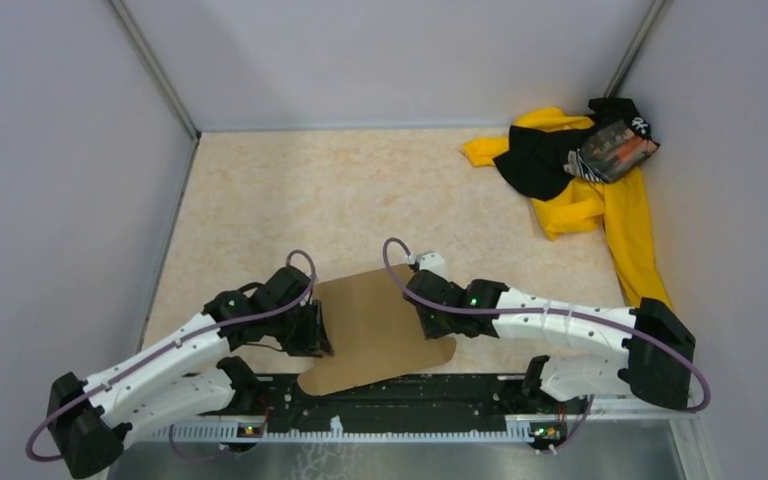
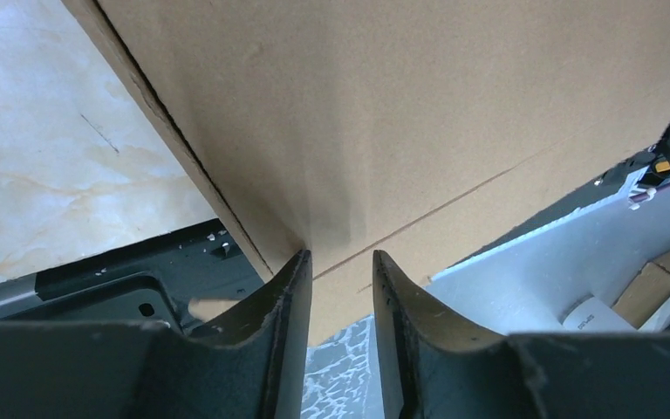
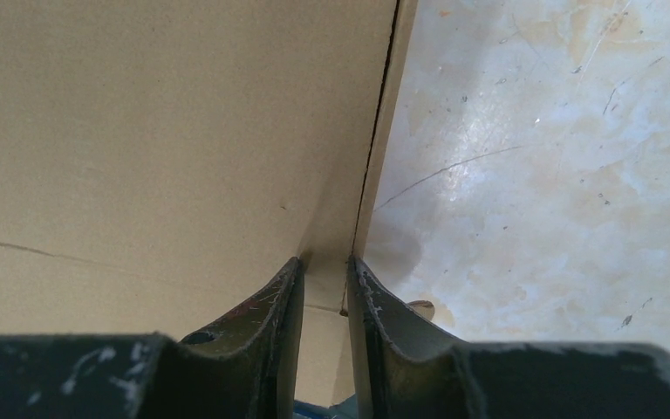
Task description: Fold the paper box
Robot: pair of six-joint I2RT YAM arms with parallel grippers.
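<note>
The paper box (image 1: 380,330) lies as a flat brown cardboard sheet at the near edge of the table (image 1: 290,200), between the two arms. Its near corner hangs out over the black base rail (image 1: 410,400).

The left tool (image 2: 340,255) meets the sheet's left side, its tips set on the cardboard close to a score line. The right tool (image 3: 324,260) sits at the right side, astride a seam where one layer's edge runs over another. On both, the jaws stand a narrow gap apart. We cannot tell whether either is pinching cardboard or only touching it.

The main risk, as we judge it, is a slip. If either hold is loose, a pull or lift could let the sheet swing round the other tool and slide off over the rail.

Uneven motion of the two arms could twist the sheet and bend it away from its score lines, which would spoil the fold. On the right, the layers might part at the seam, so that only one of them comes up.

The yellow-and-black cloth pile (image 1: 600,190) lies well apart in the far right corner, and we see no trouble from it.
</note>
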